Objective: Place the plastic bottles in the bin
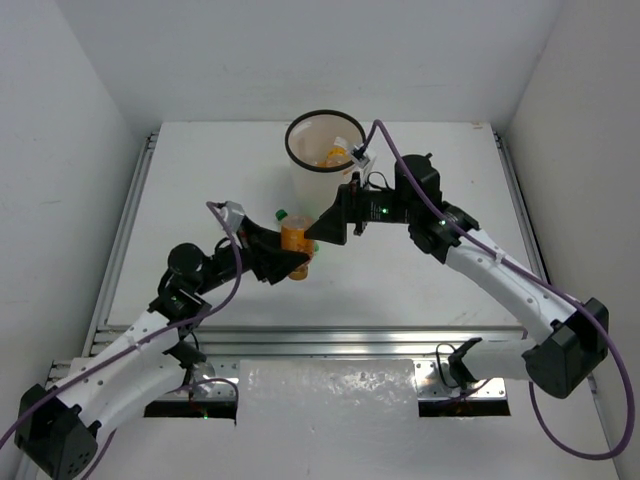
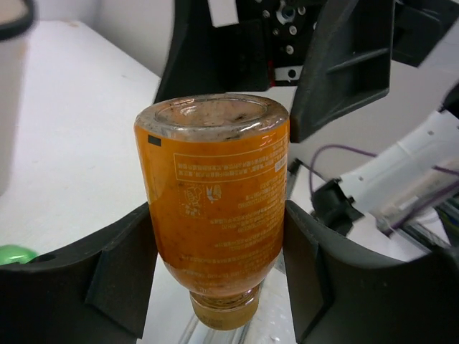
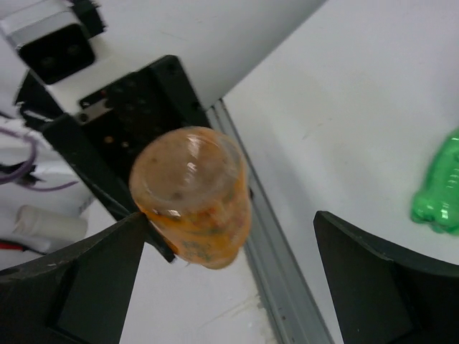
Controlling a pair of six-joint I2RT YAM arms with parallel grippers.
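My left gripper is shut on an orange bottle and holds it above the table, base toward the right arm. In the left wrist view the bottle sits clamped between both fingers, base nearest the camera. My right gripper is open, its fingers spread at the bottle's base; in the right wrist view the orange bottle lies between them, nearer the left finger. A green bottle lies on the table by the bin's foot and shows in the right wrist view. The white bin holds orange and yellow-capped bottles.
The bin stands at the back middle of the white table. A metal rail runs along the table's near edge. A purple cable loops over the right arm close to the bin's rim.
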